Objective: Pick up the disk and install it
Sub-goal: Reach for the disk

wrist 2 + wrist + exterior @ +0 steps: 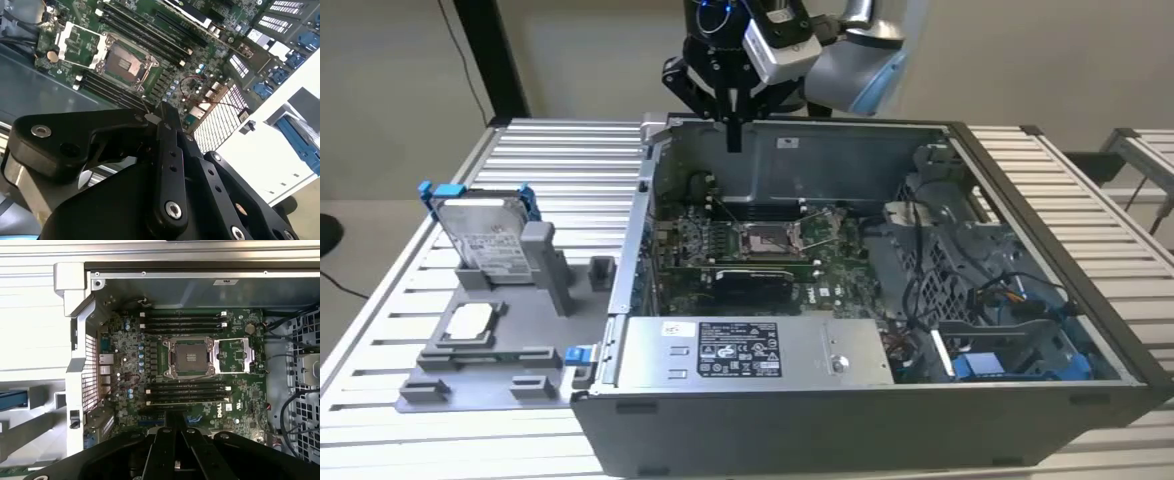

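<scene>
Slatted table (1067, 190) carries the open computer case (854, 420), motherboard (190, 360) exposed. Beside it, toward the table's edge on the exterior view's left, a grey holder (480, 370) props the disk (487, 235) upright. End effector (735, 140) hangs over the case's far wall, fingers pressed together, gripping nothing.

Disk (490, 238) upright in stand (540, 348), on the exterior view's left of open case (854, 430), claw (735, 140) above case's far wall.
</scene>
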You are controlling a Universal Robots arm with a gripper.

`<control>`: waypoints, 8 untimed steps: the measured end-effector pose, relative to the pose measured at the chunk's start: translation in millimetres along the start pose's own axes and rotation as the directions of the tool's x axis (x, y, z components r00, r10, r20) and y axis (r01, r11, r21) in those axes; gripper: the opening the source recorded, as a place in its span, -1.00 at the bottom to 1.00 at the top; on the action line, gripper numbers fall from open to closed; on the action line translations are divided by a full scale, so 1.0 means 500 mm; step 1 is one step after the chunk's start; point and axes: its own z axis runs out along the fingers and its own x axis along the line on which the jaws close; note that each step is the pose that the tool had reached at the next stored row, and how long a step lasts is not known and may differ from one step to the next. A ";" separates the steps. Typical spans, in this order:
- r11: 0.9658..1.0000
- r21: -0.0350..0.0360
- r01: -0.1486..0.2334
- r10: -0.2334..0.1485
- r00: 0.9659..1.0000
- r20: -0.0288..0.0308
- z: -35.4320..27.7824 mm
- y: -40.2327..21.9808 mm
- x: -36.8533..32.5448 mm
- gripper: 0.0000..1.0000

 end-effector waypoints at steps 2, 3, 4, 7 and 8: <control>1.000 0.000 0.000 0.000 1.000 0.000 0.000 0.003 0.004 -1.00; 1.000 0.000 0.000 0.000 1.000 0.000 0.000 0.005 0.007 -1.00; 1.000 0.000 0.000 0.000 1.000 0.000 0.000 0.005 0.012 -1.00; 1.000 0.000 0.000 0.000 1.000 0.000 -0.001 0.006 0.027 -1.00; 1.000 0.000 0.000 0.000 1.000 0.000 -0.001 0.006 0.032 -1.00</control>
